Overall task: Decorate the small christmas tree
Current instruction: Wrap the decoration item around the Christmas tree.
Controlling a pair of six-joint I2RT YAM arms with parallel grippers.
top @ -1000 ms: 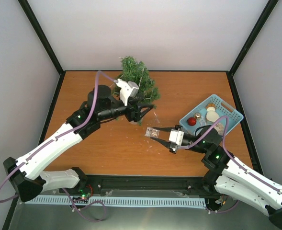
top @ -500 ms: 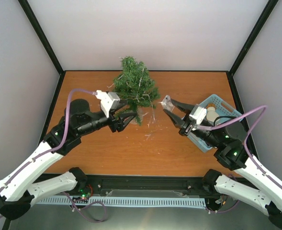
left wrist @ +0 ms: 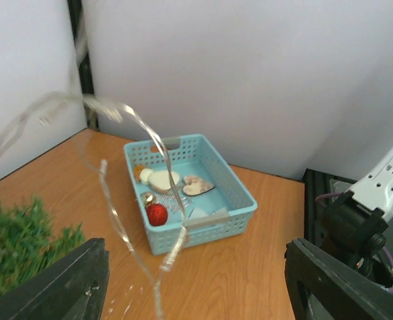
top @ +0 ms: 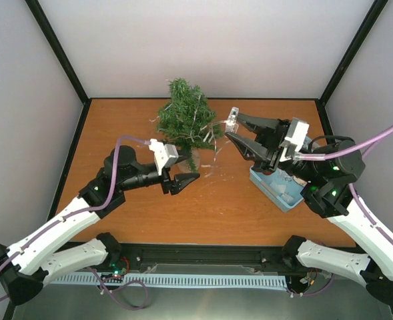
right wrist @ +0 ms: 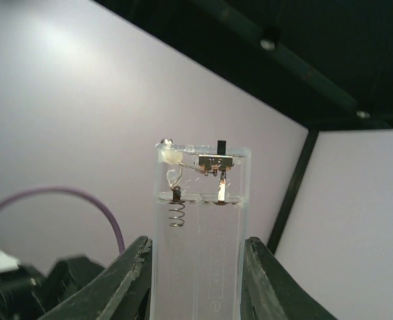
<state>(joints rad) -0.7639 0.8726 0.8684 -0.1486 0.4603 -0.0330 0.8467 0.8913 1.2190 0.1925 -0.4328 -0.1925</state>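
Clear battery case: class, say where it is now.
In the top view the clear battery case sits right of centre, clamped in the jaws of the right gripper, just right of the small christmas tree and up-left of the blue basket.

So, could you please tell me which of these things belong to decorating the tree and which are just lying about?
For the job:
- small christmas tree
- light wire
- clear battery box, held in the right gripper
- red bauble
- cream ornament

Just standing by:
- blue basket, only a holder
- left gripper, open and empty
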